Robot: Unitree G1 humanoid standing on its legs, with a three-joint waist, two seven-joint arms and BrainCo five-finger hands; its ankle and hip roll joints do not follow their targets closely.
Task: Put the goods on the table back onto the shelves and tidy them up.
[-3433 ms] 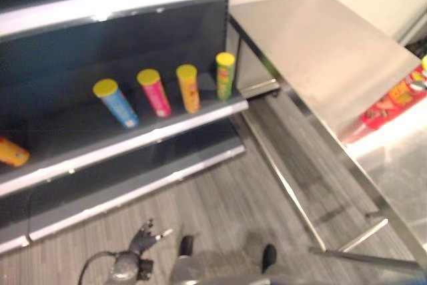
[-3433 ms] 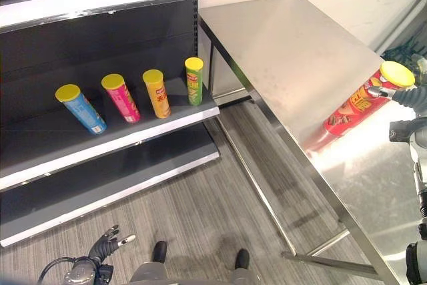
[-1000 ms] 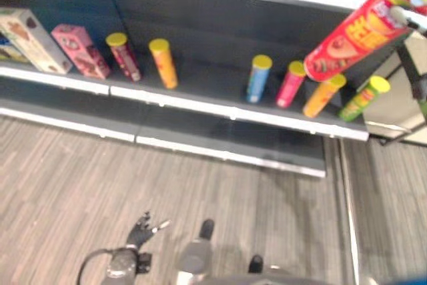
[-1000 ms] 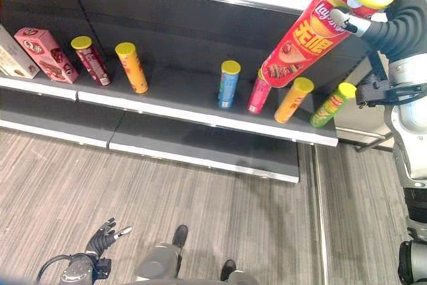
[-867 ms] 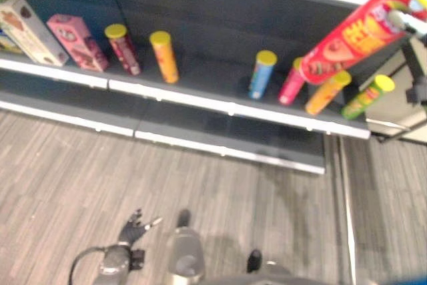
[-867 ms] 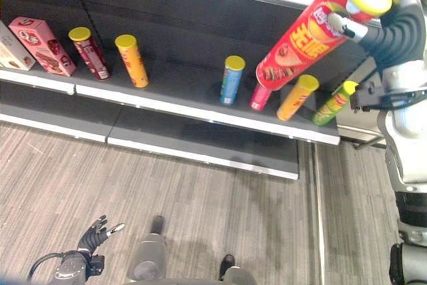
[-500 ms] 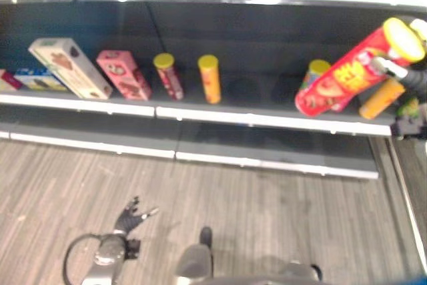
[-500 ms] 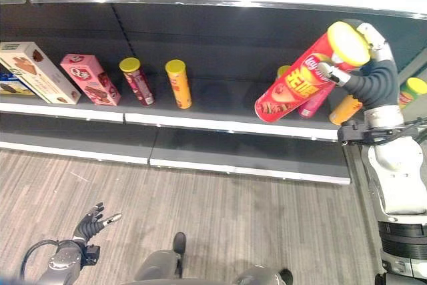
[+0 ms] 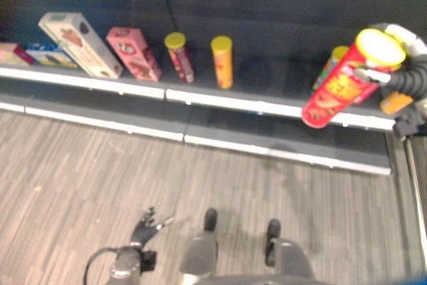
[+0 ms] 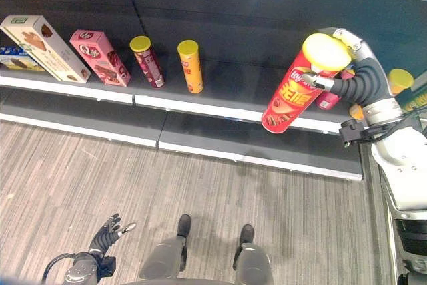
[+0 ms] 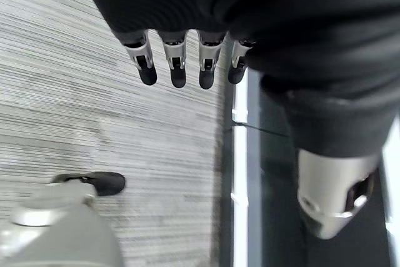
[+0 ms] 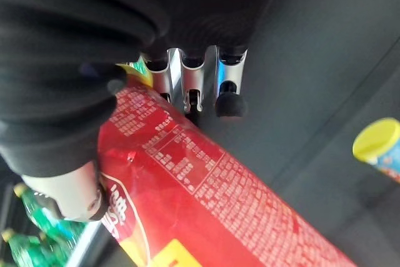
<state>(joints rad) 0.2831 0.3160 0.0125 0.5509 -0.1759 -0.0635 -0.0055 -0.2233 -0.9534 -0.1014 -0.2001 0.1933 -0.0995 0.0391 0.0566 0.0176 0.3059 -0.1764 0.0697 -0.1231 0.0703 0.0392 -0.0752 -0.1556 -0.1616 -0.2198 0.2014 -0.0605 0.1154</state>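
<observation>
Dark shelving runs across the top of the left eye view, above a striped grey floor (image 9: 87, 165). On the shelf (image 9: 227, 98) stand a pale box (image 9: 79, 43), a pink box (image 9: 133, 53), a maroon can (image 9: 179, 57) and an orange can (image 9: 222, 61), with open board between the orange can and the cans at 3 o'clock. The right hand (image 9: 400, 65) holds a big red can (image 9: 347, 78) tilted, its base hanging at the shelf's front lip, not yet set down. The left hand (image 9: 147, 226) hangs idle at 7 o'clock over the floor.

From the right eye, the red can (image 10: 299, 88) leans with its yellow lid toward 1 o'clock and its base over the white shelf edge; a pink can (image 10: 328, 100) and a yellow-lidded one (image 10: 399, 79) stand just behind it. The gap from 12 to 1 o'clock, beside the orange can (image 10: 191, 66), looks the widest free room, a judgement only. One item is in transit; whether more goods wait on the table cannot be told.

At the left wrist, the left hand (image 11: 187, 60) shows fingers straight and slightly apart, holding nothing, above floor and a white shelf edge (image 11: 240, 173).

At the right wrist, the fingers (image 12: 194, 79) and thumb curl round the red can (image 12: 206, 198), clamped on it near its lidded end, with dark shelf board beyond and a yellow-lidded can (image 12: 378, 148) at 3 o'clock, well apart.
</observation>
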